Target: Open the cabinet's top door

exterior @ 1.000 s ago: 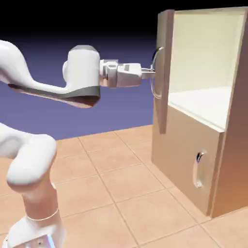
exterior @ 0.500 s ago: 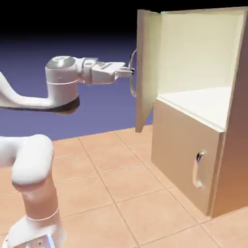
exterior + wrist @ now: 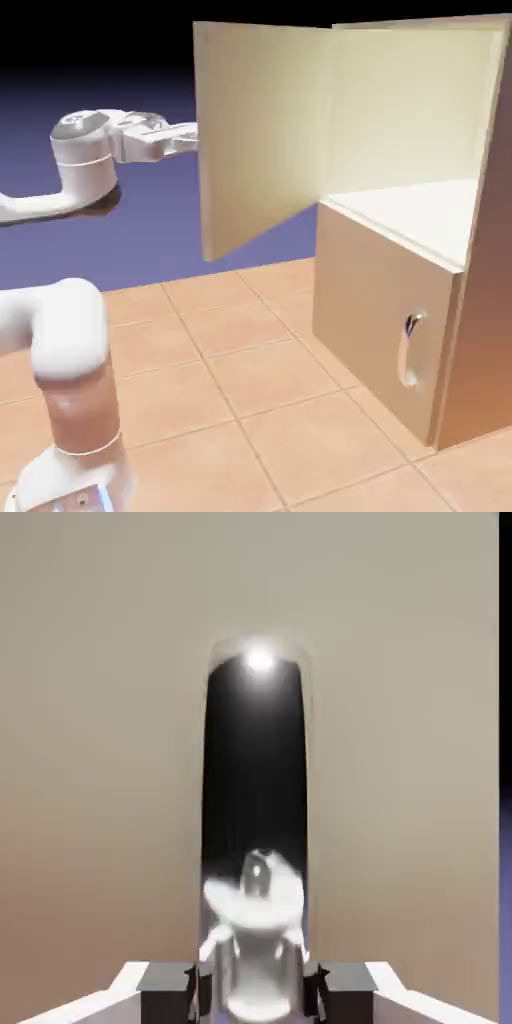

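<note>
The light-tan cabinet (image 3: 482, 300) stands at the exterior view's right. Its top door (image 3: 262, 135) is swung wide open to the left, and its pale cream inner face shows. My gripper (image 3: 186, 136) reaches the door's far side from the left, where the panel hides its fingertips and the handle. In the hand view the curved silver handle (image 3: 255, 812) runs up the middle of the tan door panel (image 3: 100, 732). It sits between my grey fingertips (image 3: 166, 982), and my gripper (image 3: 255, 990) is shut on it.
Under the open compartment's cream shelf (image 3: 425, 212) the shorter lower door (image 3: 375, 310) is closed, with its small silver handle (image 3: 410, 350). The tan tiled floor (image 3: 240, 400) stretches before the cabinet. My arm's white base (image 3: 70, 400) rises at the lower left.
The top door has swung from nearly edge-on to wide open, its inner face now showing. My gripper moved left and back with the handle and stayed shut on it.
</note>
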